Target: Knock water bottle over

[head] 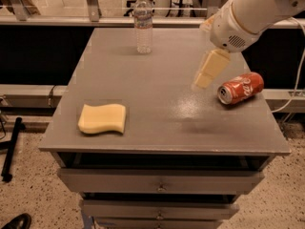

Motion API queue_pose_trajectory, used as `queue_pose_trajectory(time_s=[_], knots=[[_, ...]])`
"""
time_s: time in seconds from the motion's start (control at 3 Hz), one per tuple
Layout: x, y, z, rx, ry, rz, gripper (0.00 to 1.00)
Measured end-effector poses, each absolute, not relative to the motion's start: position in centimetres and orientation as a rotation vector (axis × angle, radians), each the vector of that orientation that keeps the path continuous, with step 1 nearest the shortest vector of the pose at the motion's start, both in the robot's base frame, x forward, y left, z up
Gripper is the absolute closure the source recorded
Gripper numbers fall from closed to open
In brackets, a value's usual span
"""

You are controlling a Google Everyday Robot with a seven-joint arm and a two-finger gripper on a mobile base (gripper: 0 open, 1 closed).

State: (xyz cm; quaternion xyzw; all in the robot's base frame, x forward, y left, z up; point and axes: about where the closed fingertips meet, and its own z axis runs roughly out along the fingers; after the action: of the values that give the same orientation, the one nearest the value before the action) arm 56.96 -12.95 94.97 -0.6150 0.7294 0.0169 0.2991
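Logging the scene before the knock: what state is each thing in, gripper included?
Water bottle: upright, capped, at the table's far edge.
Soda can: on its side, near the right edge.
Sponge: lying flat, front left.
Gripper: hovers above the table beside the can, far from the bottle.

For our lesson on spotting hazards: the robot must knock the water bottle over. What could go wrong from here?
1. The water bottle stands upright near the far edge of the table; a push away from the camera might send it off.
2. The gripper hangs beside the Coca-Cola can lying on its side; a stray swing might roll it off.
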Motion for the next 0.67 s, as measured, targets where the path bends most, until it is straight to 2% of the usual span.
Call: queue_pose_trajectory(time_s=[0.67], knots=[[66.7,-8.4,94.0,-1.477,1.845,0.229,0.00]])
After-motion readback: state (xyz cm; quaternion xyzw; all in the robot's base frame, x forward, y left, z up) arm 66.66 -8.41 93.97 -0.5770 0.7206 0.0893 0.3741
